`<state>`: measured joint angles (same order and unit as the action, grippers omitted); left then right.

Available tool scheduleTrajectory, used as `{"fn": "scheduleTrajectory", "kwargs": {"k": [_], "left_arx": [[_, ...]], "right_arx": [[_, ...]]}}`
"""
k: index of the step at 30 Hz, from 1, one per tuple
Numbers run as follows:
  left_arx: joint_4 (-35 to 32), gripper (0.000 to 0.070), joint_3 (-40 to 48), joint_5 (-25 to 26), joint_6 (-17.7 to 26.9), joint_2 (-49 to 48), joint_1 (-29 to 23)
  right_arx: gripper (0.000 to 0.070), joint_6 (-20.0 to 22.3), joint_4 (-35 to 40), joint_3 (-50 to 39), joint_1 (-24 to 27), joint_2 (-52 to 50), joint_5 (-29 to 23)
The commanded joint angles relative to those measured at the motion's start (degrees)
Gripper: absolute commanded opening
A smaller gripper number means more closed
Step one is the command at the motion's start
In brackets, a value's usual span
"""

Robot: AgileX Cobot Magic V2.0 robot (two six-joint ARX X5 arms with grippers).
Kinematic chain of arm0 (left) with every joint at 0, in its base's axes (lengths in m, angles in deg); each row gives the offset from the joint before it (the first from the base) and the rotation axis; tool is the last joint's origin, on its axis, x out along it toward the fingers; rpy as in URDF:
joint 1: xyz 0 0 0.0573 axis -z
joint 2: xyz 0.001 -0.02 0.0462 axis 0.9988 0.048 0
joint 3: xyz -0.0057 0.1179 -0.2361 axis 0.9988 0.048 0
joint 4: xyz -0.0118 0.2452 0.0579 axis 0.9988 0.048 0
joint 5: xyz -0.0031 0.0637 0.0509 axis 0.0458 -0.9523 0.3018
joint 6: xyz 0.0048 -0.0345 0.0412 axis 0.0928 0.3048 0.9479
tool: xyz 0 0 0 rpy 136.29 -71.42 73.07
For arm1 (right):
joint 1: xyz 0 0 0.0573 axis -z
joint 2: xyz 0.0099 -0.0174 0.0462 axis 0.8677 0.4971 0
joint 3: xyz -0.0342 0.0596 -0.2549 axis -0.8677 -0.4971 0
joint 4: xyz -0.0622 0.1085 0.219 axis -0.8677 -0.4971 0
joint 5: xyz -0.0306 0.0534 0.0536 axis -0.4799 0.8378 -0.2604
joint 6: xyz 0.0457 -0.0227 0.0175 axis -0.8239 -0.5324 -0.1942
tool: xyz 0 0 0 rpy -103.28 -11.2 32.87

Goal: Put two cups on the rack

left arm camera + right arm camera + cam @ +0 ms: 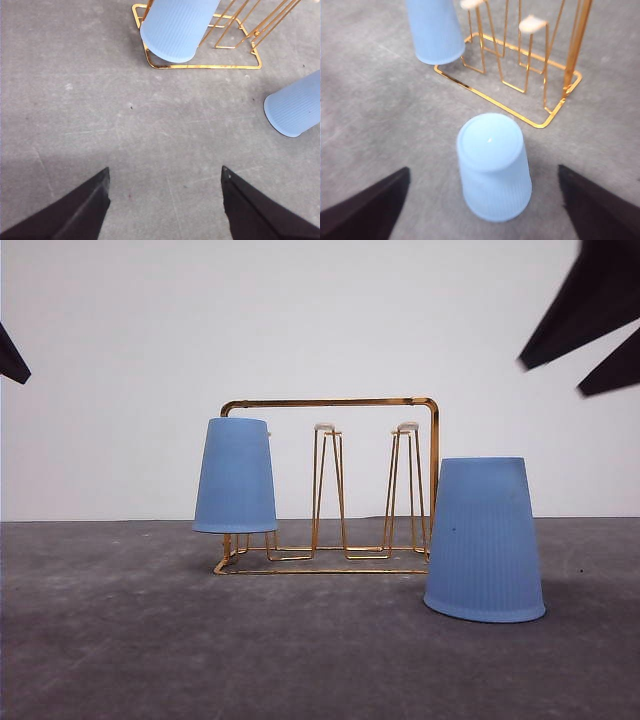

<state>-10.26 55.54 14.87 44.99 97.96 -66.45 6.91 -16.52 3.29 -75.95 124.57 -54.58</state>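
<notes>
Standing inverted beside rack (330, 485): loose cup (485, 540).

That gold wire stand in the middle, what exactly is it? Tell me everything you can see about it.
The gold wire rack looks like thin brass-coloured metal: an arched rectangular frame over a flat wire base, with upright hairpin prongs. Two white-tipped prongs stand bare. It sits upright on the grey tabletop. One light-blue ribbed cup hangs upside down over the prong at its left end, rim clear of the base. A second cup stands upside down on the table near its right end, not on it.
</notes>
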Motion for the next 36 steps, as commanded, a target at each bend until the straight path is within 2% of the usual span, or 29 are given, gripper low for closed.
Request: {"fn": "scheduleTrajectory", "kwargs": {"k": [1,9,19,21,25,27,32,36], "left_arx": [[-0.4,0.0405,-0.3,-0.2,-0.2,0.2,0.2],[-0.4,0.0405,-0.3,-0.2,-1.5,0.2,0.2],[-0.4,0.0405,-0.3,-0.2,-1.6,0.2,0.2],[-0.4,0.0405,-0.3,-0.2,-1.7,0.2,0.2],[-0.4,0.0405,-0.3,-0.2,-1.7,0.2,0.2],[-0.4,0.0405,-0.3,-0.2,-1.7,0.2,0.2],[-0.4,0.0405,-0.3,-0.2,-1.7,0.2,0.2],[-0.4,0.0405,-0.3,-0.2,-1.6,0.2,0.2]], "right_arx": [[0.0638,-1.1,2.6,0.6,-0.5,3.0,-0.1],[0.0638,-1.2,11.7,0.6,-2.5,16.4,-0.1],[0.0623,-1.7,16.9,0.6,-3.6,26.5,-0.1],[0.0583,-1.8,17.4,0.6,-3.6,27.1,-0.1],[0.0388,-1.8,18.0,0.6,-3.6,27.4,-0.4],[0.0331,-1.8,18.0,0.6,-3.6,27.4,-0.5],[0.0325,-4.3,15.2,2.1,-3.6,25.7,-0.5],[0.0325,-4.4,5.4,7.5,-3.6,22.5,-1.4]]}}
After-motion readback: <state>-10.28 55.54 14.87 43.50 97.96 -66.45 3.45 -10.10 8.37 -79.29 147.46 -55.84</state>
